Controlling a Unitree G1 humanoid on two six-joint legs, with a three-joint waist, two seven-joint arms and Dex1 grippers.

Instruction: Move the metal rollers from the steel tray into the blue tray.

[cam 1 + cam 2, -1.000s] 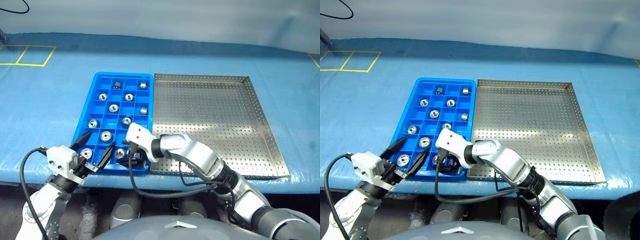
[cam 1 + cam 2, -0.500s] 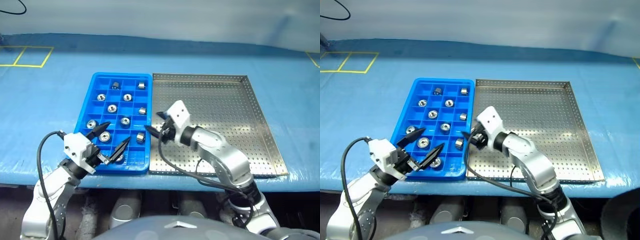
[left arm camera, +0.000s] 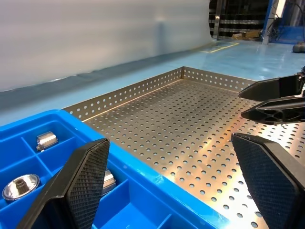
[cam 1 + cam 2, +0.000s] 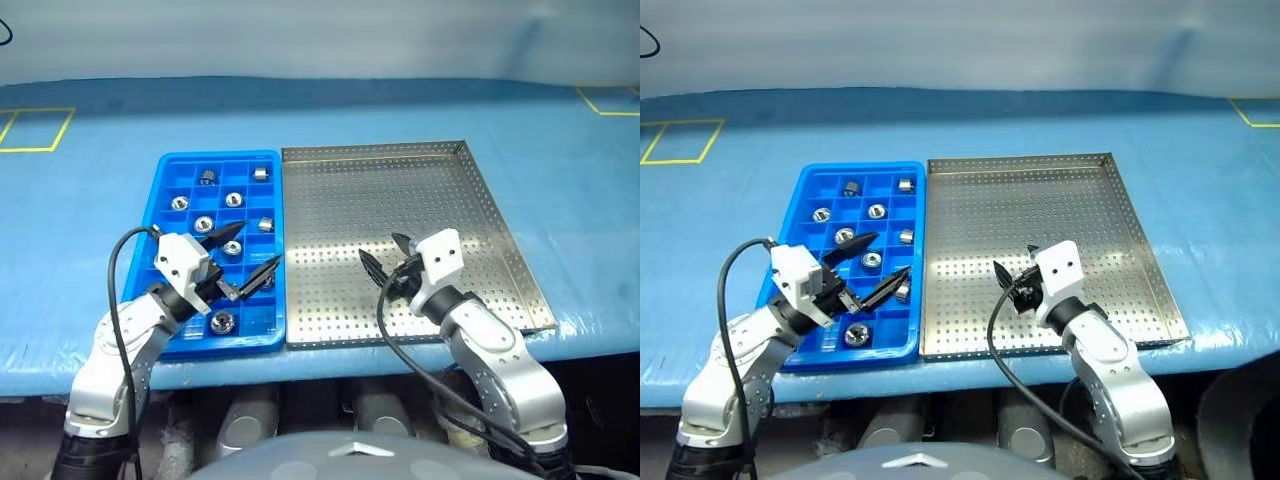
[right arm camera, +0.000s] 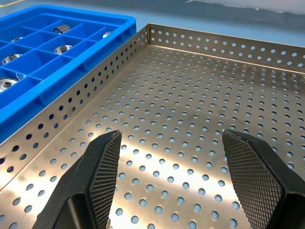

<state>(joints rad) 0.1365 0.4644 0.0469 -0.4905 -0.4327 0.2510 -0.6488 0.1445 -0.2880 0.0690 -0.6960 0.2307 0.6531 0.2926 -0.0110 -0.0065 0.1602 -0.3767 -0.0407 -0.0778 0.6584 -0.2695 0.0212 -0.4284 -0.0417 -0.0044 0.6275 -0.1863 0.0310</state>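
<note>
The metal rollers are seen in compartments of the blue tray, beside the steel tray on the table. The left pincer and right pincer are held apart, empty.

Rollers in tray left of tray

Table draped in blue sheeting, marked with yellow tape lines. Resting on it side by side, touching: blue tray, steel tray.
</note>
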